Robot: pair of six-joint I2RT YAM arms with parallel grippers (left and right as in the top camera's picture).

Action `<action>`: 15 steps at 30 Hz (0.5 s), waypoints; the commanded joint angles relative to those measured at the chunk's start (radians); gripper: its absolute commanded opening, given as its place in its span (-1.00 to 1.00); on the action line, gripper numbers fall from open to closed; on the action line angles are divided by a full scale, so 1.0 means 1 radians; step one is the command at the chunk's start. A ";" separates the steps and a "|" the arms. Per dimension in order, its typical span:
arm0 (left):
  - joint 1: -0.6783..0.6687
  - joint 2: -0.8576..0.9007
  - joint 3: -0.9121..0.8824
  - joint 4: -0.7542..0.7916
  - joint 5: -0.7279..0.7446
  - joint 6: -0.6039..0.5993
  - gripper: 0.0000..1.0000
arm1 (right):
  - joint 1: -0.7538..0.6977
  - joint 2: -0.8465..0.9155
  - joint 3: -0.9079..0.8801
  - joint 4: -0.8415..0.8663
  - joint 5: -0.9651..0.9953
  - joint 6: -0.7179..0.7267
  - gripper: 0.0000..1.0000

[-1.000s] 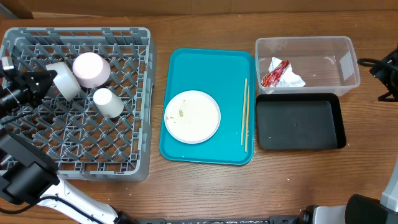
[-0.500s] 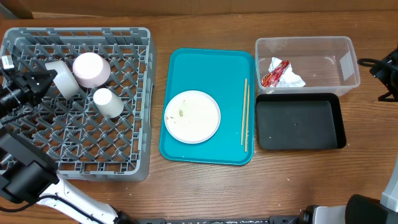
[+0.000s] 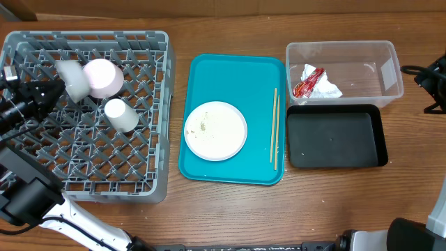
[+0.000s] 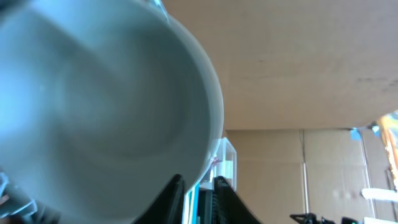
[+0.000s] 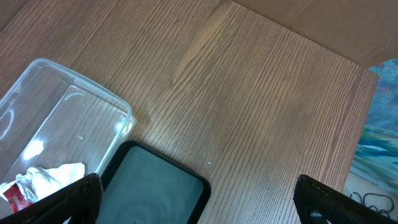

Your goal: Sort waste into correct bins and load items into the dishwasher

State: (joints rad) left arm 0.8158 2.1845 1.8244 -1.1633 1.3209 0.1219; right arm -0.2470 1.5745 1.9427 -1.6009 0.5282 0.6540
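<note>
White bowl (image 3: 70,74), newly nearer rack (image 3: 132,160) wall; interior only wrist-side

A grey dish rack (image 3: 90,167) sits at the desk's left. In its upper part are a motion-blurred white bowl (image 3: 70,75), a pinkish bowl (image 3: 103,77) just beside it, and a small white cup (image 3: 120,115) lying tilted. A white plate (image 3: 221,136) flecked with pale grains (image 3: 203,126) lies flat between the rack and the bins. The clear tub (image 3: 341,44) holds a red wrapper (image 3: 308,81) and a crumpled tissue (image 3: 327,88). The black tray (image 3: 334,139) lies just below it.
</note>
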 commanded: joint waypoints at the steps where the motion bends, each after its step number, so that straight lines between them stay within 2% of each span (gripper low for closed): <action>1: 0.027 0.020 -0.002 -0.003 -0.108 -0.056 -0.48 | -0.002 -0.005 0.002 0.001 0.008 0.000 1.00; 5: 0.043 0.019 -0.002 -0.030 -0.212 -0.095 -0.51 | -0.002 -0.005 0.002 0.001 0.008 0.000 1.00; 12: 0.045 0.018 0.030 -0.075 -0.203 -0.095 -0.63 | -0.002 -0.005 0.002 0.001 0.008 0.000 1.00; 15: 0.027 0.004 0.058 -0.131 -0.143 0.020 -0.66 | -0.002 -0.005 0.002 0.001 0.008 0.000 1.00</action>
State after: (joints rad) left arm 0.8635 2.1849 1.8309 -1.2606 1.1320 0.0425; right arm -0.2474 1.5745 1.9427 -1.6020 0.5282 0.6540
